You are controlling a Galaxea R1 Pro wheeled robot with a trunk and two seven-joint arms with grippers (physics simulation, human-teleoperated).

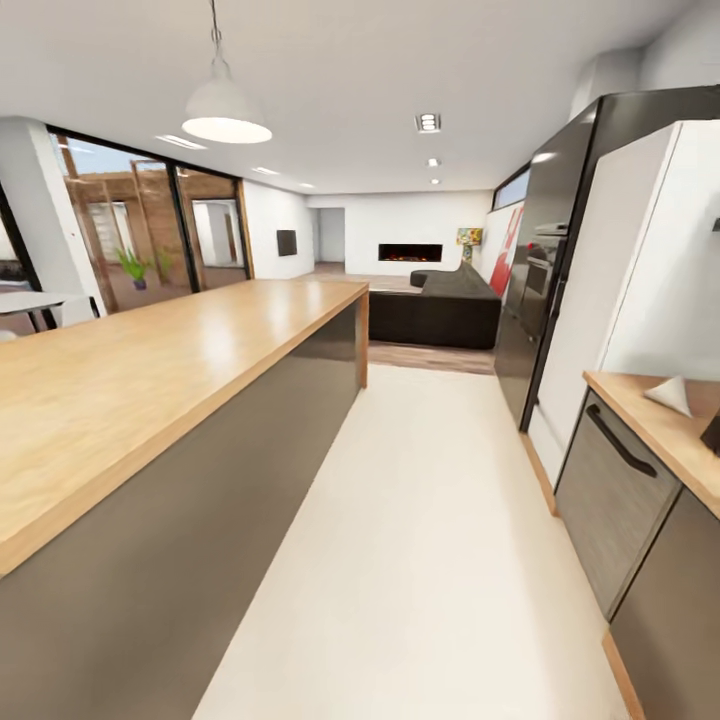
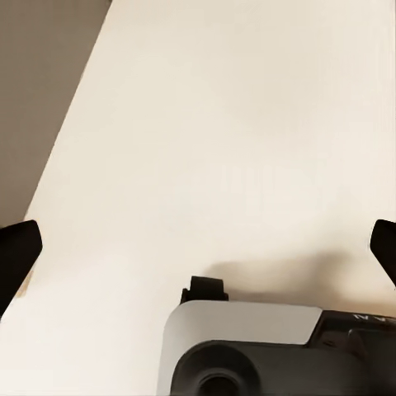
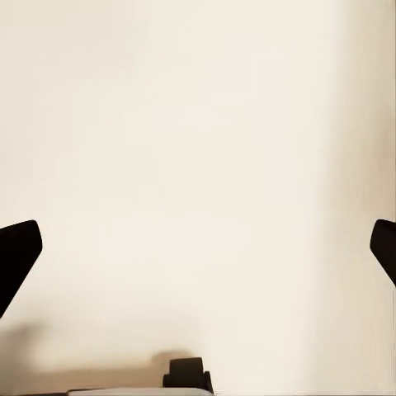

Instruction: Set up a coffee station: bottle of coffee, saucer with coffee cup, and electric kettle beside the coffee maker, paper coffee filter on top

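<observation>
A short end of the light wood kitchen countertop shows at the right edge of the head view, over dark grey cabinets. On it lies the paper coffee filter, a small white cone. Beside it, a dark object is cut off by the frame edge, and I cannot tell what it is. My left gripper hangs open over the pale floor, with nothing between its black fingertips. My right gripper is open too, above bare floor, its fingertips wide apart.
The big orange-wood island runs along the left. A cream floor aisle lies between it and the right cabinets. A white fridge and a black oven tower stand at the right. A dark sofa sits beyond the island.
</observation>
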